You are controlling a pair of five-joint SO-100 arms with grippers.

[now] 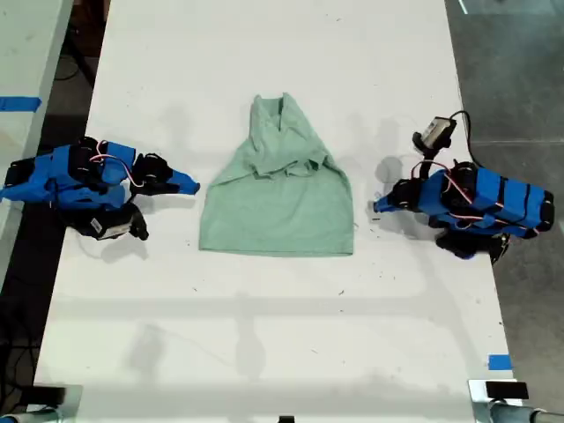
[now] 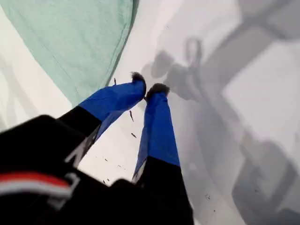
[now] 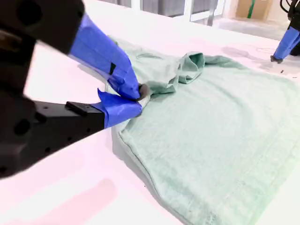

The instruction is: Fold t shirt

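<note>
Closed on nothing, my second tool [image 1: 192,186] rests at the exterior view's left, just beside the t shirt [image 1: 282,207] — it lies mid-surface [image 1: 264,335], sleeves bunched inward. At the right, my first tool [image 1: 377,208], also closed and empty, flanks the other edge — likely so both sides can be grasped together.

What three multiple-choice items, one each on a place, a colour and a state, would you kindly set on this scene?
1. Where does the t shirt lie? A: around the middle of the table; B: hanging over its edge; C: on the floor.
2. What colour is it? A: white; B: pale green; C: blue.
3. How is my first tool? A: wide open; B: holding cloth; C: shut, empty.
Key: A, bare table shows all round it; B, mint cloth against white; C, its tips meet over bare table.
</note>
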